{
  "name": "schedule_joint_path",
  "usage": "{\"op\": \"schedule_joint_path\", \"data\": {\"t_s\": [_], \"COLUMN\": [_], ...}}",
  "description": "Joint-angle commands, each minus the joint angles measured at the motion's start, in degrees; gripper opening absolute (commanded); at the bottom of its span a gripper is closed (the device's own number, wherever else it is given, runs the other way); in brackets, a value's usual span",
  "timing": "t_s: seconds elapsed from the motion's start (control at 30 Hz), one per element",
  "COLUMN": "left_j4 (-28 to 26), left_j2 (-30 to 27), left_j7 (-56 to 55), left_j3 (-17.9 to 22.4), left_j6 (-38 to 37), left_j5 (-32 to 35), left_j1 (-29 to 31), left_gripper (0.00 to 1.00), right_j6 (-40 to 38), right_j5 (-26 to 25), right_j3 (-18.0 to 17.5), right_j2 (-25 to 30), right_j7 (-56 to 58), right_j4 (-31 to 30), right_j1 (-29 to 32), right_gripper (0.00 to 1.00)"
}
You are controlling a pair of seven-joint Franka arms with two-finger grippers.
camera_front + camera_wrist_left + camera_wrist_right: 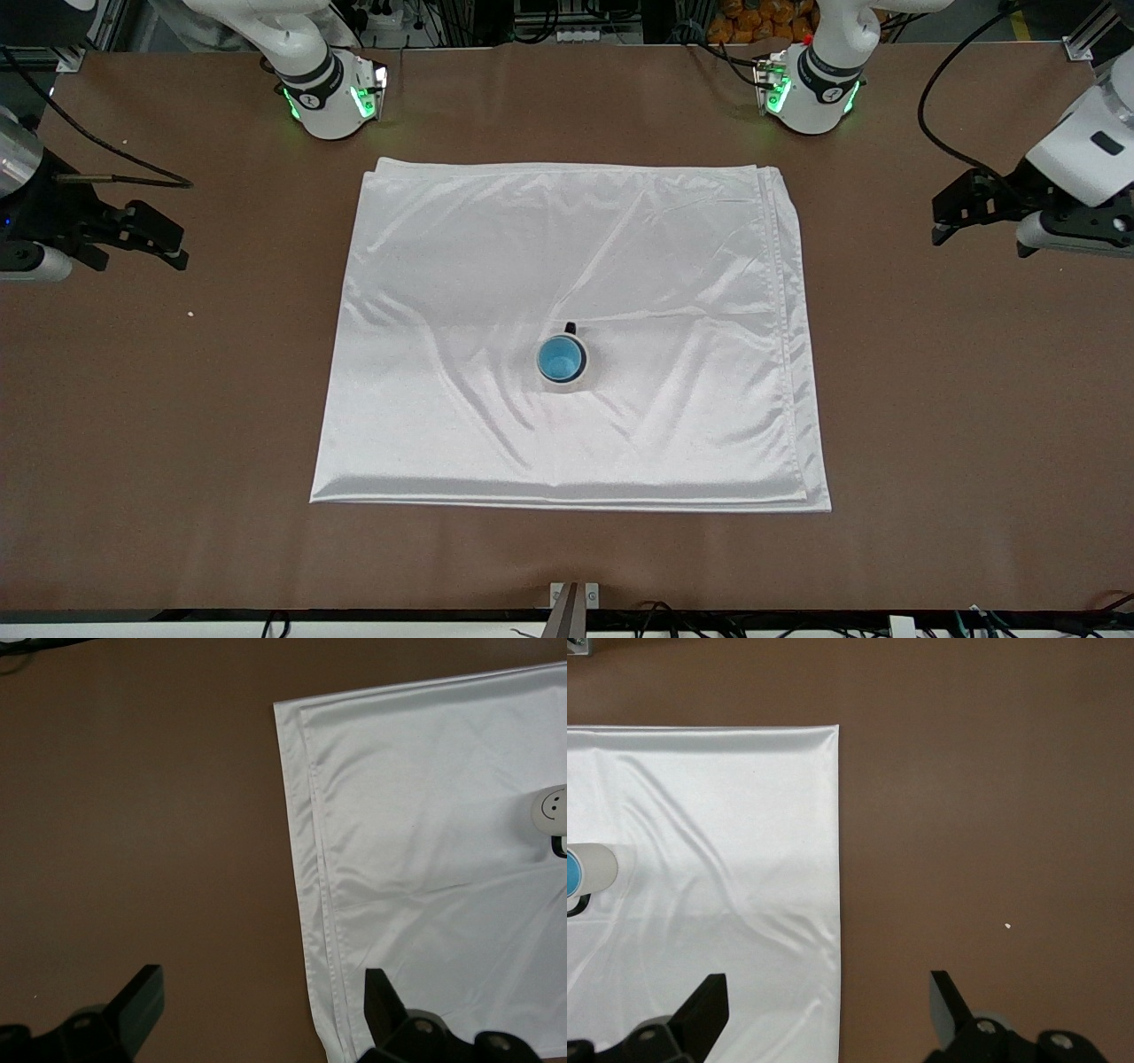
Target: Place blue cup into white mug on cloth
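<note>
- Front view: the blue cup (560, 357) sits nested inside the white mug (567, 379); only its bright blue inside shows within the mug's pale rim, and the mug's black handle points toward the robots' bases. The mug stands upright on the cloth (443, 266), roughly at the middle of it and somewhat nearer the front camera than the cloth's centre. By this the task looks done, with nothing left but for the arms to wait.
- Front view, tools: the left tool (952, 214) hangs over bare bench (974, 399) at the left arm's end, well apart from the cloth; the right tool (159, 241) hangs over bare bench at the right arm's end, likewise well apart. The left arm is moving, the right arm waits, and neither touches anything.
- Left wrist view: the left tool (261, 1010) has its fingers spread wide with nothing between them, over brown bench and the folded edge of the cloth (425, 859). The white mug (551, 811) shows at the picture's edge, its smiley mark facing this camera.
- Right wrist view: the right tool (828, 1010) is also spread wide and empty, over the edge of the cloth (700, 859) and bare bench. The white mug (598, 868) with the blue cup (570, 872) inside shows at the edge, far from the fingers.
</note>
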State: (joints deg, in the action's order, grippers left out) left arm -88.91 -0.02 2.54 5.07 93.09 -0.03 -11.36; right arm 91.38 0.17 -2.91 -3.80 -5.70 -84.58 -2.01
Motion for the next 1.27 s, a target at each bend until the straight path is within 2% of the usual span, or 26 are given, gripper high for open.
{"op": "schedule_joint_path", "data": {"t_s": [0.0, 0.13, 1.23], "left_j4": [-0.39, -1.27, -0.65], "left_j2": [-1.91, -4.11, -1.39], "left_j7": [0.02, -0.34, -0.51], "left_j3": [-1.91, -2.34, -3.22], "left_j6": [-2.82, -5.03, -3.89], "left_j5": [-0.76, -0.67, 0.12], "left_j1": [2.04, 3.27, 4.07], "left_gripper": [1.00, 1.00, 1.00], "right_j6": [-0.50, -0.94, -1.90], "right_j5": [1.06, 1.06, 1.06], "right_j3": [0.62, 0.62, 0.62], "right_j2": [1.60, 1.87, 1.96], "right_j7": [0.70, 0.61, 0.70], "right_j4": [-1.38, -1.38, -1.73], "right_j1": [-0.45, -0.45, -0.45], "right_gripper": [1.00, 1.00, 1.00]}}
